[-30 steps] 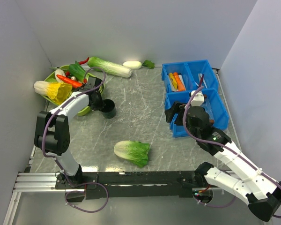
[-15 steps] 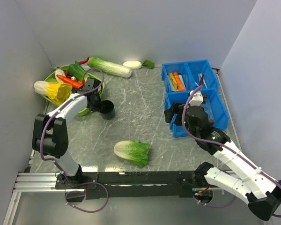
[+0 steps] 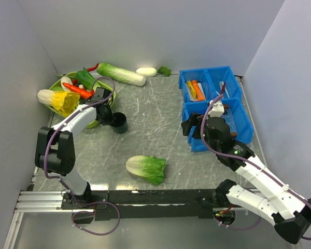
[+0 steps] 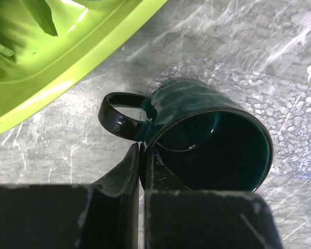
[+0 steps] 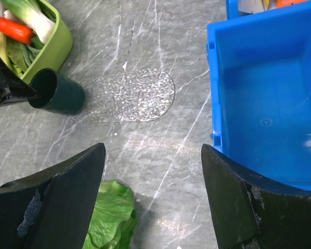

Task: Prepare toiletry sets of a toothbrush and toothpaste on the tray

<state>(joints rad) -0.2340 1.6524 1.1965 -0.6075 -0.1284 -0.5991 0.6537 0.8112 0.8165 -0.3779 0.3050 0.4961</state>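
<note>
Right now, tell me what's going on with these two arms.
The left claw is shut on the rim of a dark green mug, next to the green bowl of vegetables. The right claw is open and holds nothing, hovering at the left edge of the blue tray, by its near compartment. Two toothpaste tubes, yellow and orange, lie in the tray's far left compartment.

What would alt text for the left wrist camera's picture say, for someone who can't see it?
The left tool pinches the rim of a dark green mug right beside its handle, seen against a grey marbled table. A lime-green bowl fills the upper left corner.
</note>
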